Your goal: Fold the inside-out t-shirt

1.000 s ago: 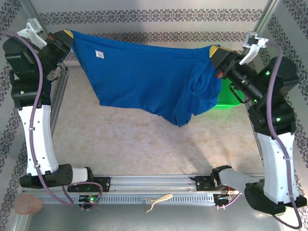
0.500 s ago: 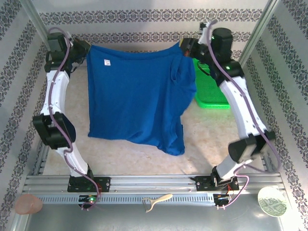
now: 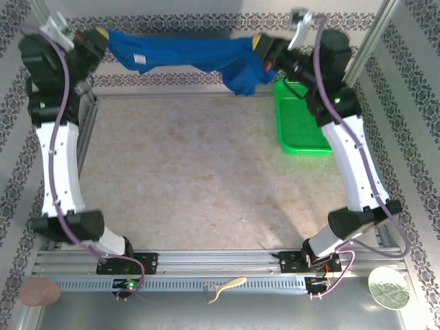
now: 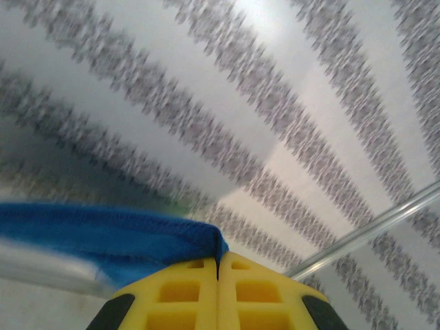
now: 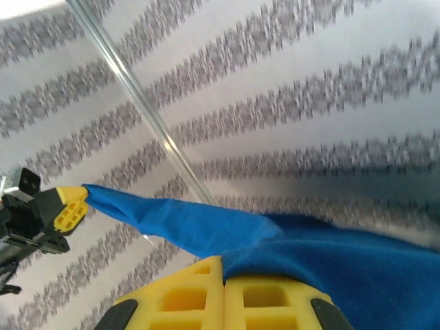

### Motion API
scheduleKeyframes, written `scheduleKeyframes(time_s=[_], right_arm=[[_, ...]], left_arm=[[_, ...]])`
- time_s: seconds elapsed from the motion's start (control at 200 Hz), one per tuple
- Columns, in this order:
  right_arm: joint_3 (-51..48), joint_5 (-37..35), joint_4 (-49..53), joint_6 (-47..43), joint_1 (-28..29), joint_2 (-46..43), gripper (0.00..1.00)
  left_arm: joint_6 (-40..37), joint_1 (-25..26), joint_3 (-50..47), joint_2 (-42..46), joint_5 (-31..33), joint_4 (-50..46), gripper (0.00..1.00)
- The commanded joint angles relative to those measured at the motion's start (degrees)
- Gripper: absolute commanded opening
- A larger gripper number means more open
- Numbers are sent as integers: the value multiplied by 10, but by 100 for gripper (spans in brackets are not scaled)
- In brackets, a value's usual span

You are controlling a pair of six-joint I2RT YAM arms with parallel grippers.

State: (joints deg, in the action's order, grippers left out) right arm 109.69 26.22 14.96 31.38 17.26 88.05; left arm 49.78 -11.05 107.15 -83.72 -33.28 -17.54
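the left gripper's (image 4: 218,260) two yellow plastic fingers (image 4: 177,295), moulded with square recesses, stand pressed flat together at the bottom of the view, pinching the hemmed edge of the royal-blue soft cloth t-shirt (image 4: 103,237). the cloth runs off to the left as a taut band from the fingertips. behind it is a blurred white wall with grey patterned stripes (image 4: 289,117), and a thin shiny metal rod (image 4: 371,230) slants up to the right.

The t-shirt (image 3: 185,53) between the yellow-fingered left gripper (image 3: 102,34) and right gripper (image 3: 257,42) was royal blue. The tray (image 3: 302,134) beside the right gripper was green, the wall (image 3: 199,19) behind grey-striped white.
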Motion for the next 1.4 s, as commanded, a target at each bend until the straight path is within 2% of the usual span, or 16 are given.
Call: scheduleKeyframes(time_s=[0.0,0.205,0.325,0.42,0.445,0.47,0.485,0.535,0.61,0.664,0.739,0.834,0.944,1.049,1.199,1.399], right_arm=[[-233,-36,-92,16,11,-27,0],[-582,-83,-203,45,35,-71,0],[-689,-114,-216,55,36,-90,0],[-733,-133,-204,61,33,-120,0],[-738,-138,-197,62,33,-127,5],[-744,-142,-186,63,31,-136,24],[-745,-144,-182,64,31,-141,30],[-752,-150,-162,65,32,-166,51],[-758,-167,-120,68,31,-219,60],[-755,-184,-82,68,32,-267,61],[-747,-210,-35,70,32,-330,62],[-732,-228,-11,73,30,-366,62],[-707,-227,-24,79,37,-334,62],[-698,-232,-83,109,56,-258,61],[-685,-273,-142,168,88,-132,60],[-679,-323,-166,279,107,-17,60]], left_arm=[[-18,13,-226,72,-25,59,0],[-16,105,-616,240,-14,118,0],[-1,175,-745,296,17,135,0],[16,198,-802,327,33,144,0],[14,198,-806,333,33,135,0],[9,199,-808,340,35,125,5],[7,199,-808,343,37,119,12],[-3,199,-801,354,41,98,38],[-31,199,-768,368,55,52,68],[-53,199,-733,373,72,12,82],[-79,198,-689,367,89,-13,91],[-93,198,-642,318,104,9,97],[-123,198,-556,165,96,48,98],[-150,198,-442,-4,81,68,98],[-180,197,-261,-230,61,16,98],[-174,173,-171,-362,67,-27,98]])
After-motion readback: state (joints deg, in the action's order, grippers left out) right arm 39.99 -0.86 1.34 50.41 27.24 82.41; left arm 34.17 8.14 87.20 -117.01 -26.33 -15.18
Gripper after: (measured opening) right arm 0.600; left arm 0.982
